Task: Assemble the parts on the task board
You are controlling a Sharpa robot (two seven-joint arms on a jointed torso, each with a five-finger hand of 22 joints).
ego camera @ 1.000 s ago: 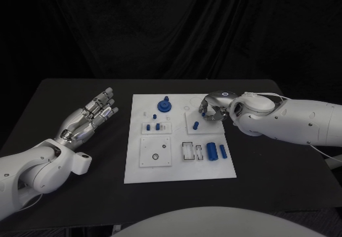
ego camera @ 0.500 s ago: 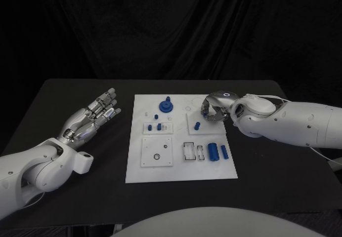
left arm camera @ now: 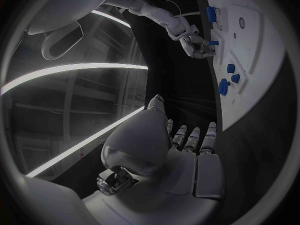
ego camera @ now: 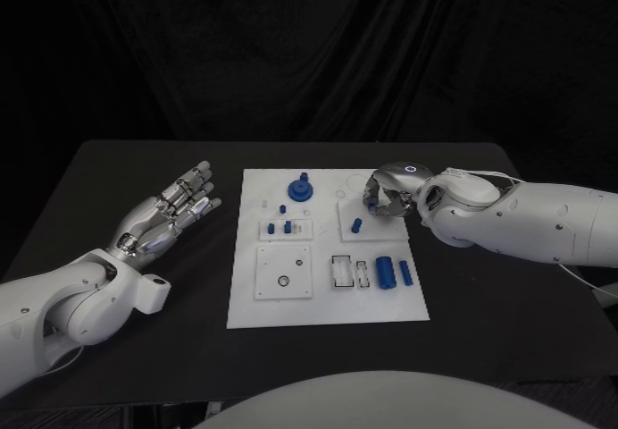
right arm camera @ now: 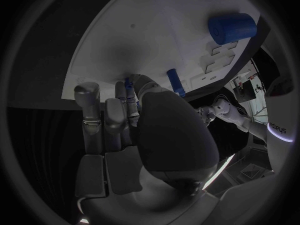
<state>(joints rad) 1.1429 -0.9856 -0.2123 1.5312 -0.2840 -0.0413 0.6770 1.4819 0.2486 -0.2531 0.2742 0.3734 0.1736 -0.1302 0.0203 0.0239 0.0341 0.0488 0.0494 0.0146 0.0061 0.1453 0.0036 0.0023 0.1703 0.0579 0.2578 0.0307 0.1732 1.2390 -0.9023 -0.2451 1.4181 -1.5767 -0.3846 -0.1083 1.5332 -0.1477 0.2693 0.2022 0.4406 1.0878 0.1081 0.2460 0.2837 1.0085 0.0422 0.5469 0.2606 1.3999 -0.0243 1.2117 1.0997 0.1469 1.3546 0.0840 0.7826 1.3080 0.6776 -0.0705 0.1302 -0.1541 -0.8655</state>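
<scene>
The white task board (ego camera: 322, 299) lies mid-table. My right hand (ego camera: 390, 190) hovers over its far right part, fingers curled, pinching a small blue peg (right arm camera: 128, 83) at its fingertips; the left wrist view shows a blue piece standing on the board by that hand (left arm camera: 197, 45). Just under the hand a blue piece (ego camera: 357, 226) stands on the board. A blue gear-like part (ego camera: 299, 189) sits at the far middle, short blue pegs (ego camera: 270, 230) left of centre, and a blue cylinder (ego camera: 384, 271) and bar (ego camera: 405, 273) at the right. My left hand (ego camera: 168, 214) is off the board's left edge, open with fingers spread.
A dark-rimmed round hole is in a square plate at the board's near left. Narrow slots (ego camera: 338, 273) sit beside the blue cylinder. Bare black table (ego camera: 502, 313) surrounds the board on every side.
The right hand has turned slightly over the board's far right part, so less of its blue peg shows from above. The left hand has stayed in place.
</scene>
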